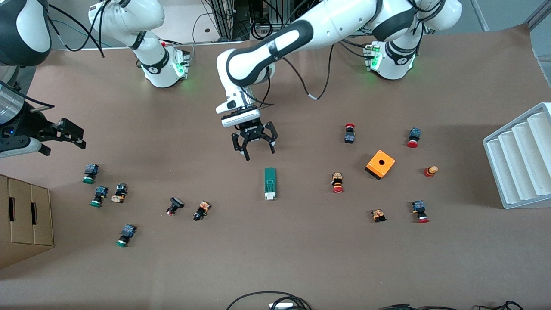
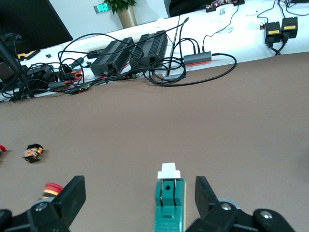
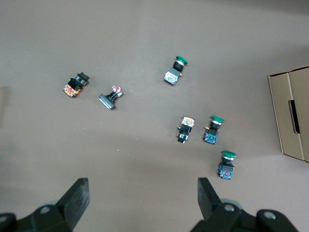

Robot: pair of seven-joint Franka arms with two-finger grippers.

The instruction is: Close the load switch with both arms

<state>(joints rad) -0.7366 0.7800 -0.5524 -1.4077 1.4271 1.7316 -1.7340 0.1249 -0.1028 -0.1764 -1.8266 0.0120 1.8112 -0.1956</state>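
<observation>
The load switch is a narrow green block lying flat at mid-table, with its white sliding piece at the end nearer the front camera. My left gripper hangs open over the table just past the switch's green end, toward the robots' bases. In the left wrist view the switch lies between the open fingers, closer to one of them, and touches neither. My right gripper is open and empty over the right arm's end of the table, above several green-capped push buttons.
An orange box with a hole and several red-capped buttons lie toward the left arm's end. A white ribbed tray stands at that edge. A cardboard box stands at the right arm's end. More small buttons lie near the switch.
</observation>
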